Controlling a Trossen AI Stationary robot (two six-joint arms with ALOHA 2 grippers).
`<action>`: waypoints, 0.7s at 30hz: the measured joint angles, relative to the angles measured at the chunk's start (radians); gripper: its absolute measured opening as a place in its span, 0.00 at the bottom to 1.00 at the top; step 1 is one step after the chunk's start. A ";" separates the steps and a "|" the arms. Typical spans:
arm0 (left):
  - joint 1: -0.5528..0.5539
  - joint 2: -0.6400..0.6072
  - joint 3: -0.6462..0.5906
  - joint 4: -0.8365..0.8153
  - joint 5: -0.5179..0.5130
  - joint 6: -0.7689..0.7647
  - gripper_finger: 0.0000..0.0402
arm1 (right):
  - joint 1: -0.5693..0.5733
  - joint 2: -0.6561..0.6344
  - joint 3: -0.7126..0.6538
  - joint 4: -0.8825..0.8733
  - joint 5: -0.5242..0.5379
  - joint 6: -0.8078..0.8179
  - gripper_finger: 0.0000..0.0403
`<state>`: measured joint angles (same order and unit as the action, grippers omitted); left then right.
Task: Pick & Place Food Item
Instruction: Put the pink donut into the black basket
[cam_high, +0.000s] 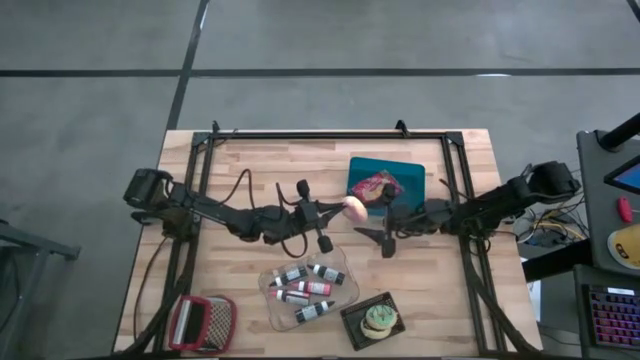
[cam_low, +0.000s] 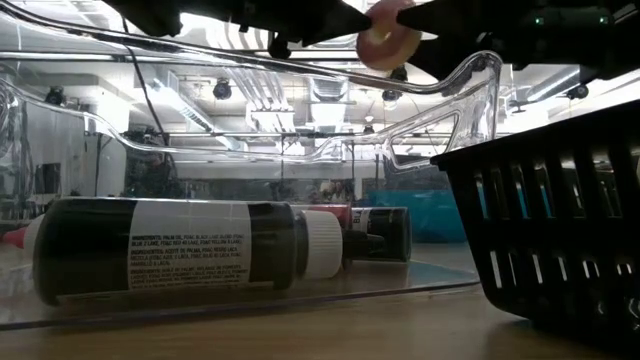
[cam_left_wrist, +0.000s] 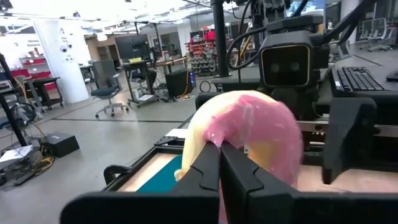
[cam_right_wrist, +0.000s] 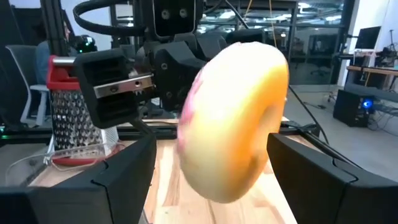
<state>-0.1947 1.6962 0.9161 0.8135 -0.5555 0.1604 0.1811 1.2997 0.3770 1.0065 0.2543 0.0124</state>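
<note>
Left gripper (cam_high: 340, 211) clamped on a pink donut (cam_high: 353, 208) mid-table, held up between the right gripper's (cam_high: 385, 224) wide-open fingers.

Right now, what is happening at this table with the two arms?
The left gripper is shut on a pink-frosted donut and holds it in the air above the middle of the wooden table. The right gripper faces it with its fingers wide open on either side of the donut, not closed on it. It looks like a handover between the arms. Nearby lie a teal tray, a clear bin of bottles, a grater and a black basket.
</note>
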 joint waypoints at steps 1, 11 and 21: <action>0.001 0.000 0.000 0.000 0.003 0.000 0.00 | 0.000 0.004 0.005 0.002 0.000 0.000 0.75; 0.008 0.022 -0.001 0.002 0.014 -0.015 0.00 | -0.006 0.027 0.024 -0.008 0.019 0.011 0.63; 0.009 0.022 -0.001 0.001 0.016 -0.014 0.00 | -0.004 0.024 0.024 -0.028 0.055 -0.010 0.26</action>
<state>-0.1860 1.7180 0.9154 0.8146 -0.5390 0.1460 0.1768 1.3235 0.4007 0.9788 0.3091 0.0020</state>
